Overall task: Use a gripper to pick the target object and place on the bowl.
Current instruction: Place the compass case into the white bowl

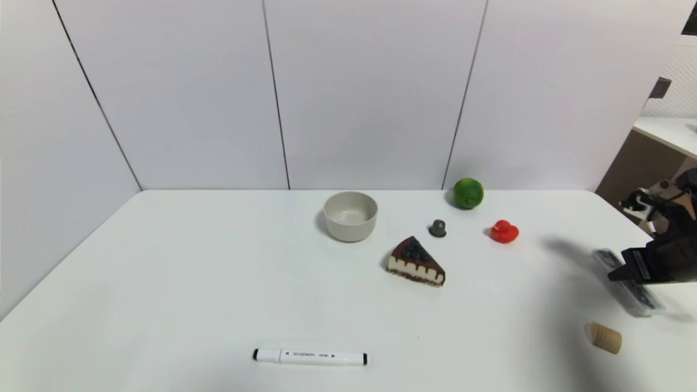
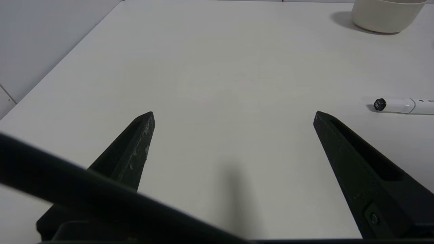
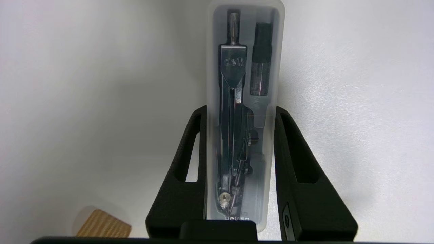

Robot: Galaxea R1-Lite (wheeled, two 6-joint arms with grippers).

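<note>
Translucent grey rectangular case (image 3: 244, 118) lies far right of the round beige bowl (image 1: 350, 215), clamped between the right gripper (image 3: 241, 115) fingers. Lift level. Left gripper (image 2: 234, 117) fingers spread, idle.

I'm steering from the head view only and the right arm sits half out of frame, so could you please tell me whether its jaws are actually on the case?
Observer: Yes. In the right wrist view the right gripper has its jaws pressed against both long sides of the translucent case.
Operator: Thank you. What is inside it?
Observer: A metal drawing compass and a small dark tube.
Operator: And where is the left arm? I can't see it.
Observer: The left gripper hangs over bare table with jaws wide apart, holding nothing; the marker and bowl lie beyond it.
</note>
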